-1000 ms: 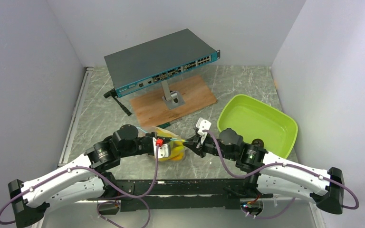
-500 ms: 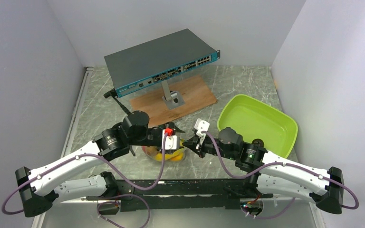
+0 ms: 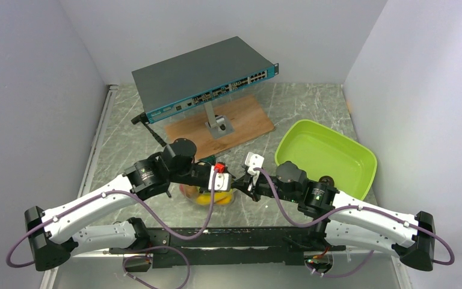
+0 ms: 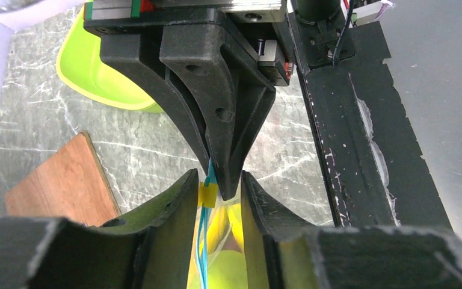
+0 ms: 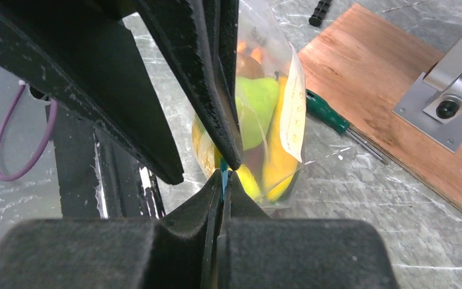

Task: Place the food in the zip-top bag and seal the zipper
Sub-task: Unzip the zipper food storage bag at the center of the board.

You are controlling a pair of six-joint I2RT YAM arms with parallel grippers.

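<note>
1. In the top view the two arms meet just below the middle of the frame. The left gripper [image 4: 218, 180] and the right gripper [image 5: 222, 177] stand tip to tip over the zip-top bag [image 3: 207, 196].
2. Room to the left: the grey marble table [image 3: 126, 150] is bare from the bag to the left wall.
3. Room to the right is smaller. The lime-green tray [image 3: 328, 153] lies at the centre right, near the right arm's wrist and close to the right wall.
4. Upper middle of the frame: a network switch [image 3: 198, 75] stands on a metal post over a wooden board [image 3: 249, 123]. The near edge of the board is not far from the bag.
5. A green-handled screwdriver [image 5: 326, 114] lies on the table between the bag and the board.
6. Below the bag, the black base rail [image 3: 228, 238] crosses the lower part of the frame.
7. The right claw is pressed closed on the teal zipper [image 4: 204, 241]; in the right wrist view no gap shows between its pads.
8. The left claw is narrowly apart. The zipper passes between its fingers, nearer to one of them, and a small yellow piece [image 4: 208, 195] sits on the strip at the tip of the right claw.
9. The bag is clear and crinkly, and it hangs from the strip down to the table.
10. The food is inside the bag: a green pear [image 5: 255, 111], a yellow banana [image 5: 280, 159] and something orange higher up.
</note>
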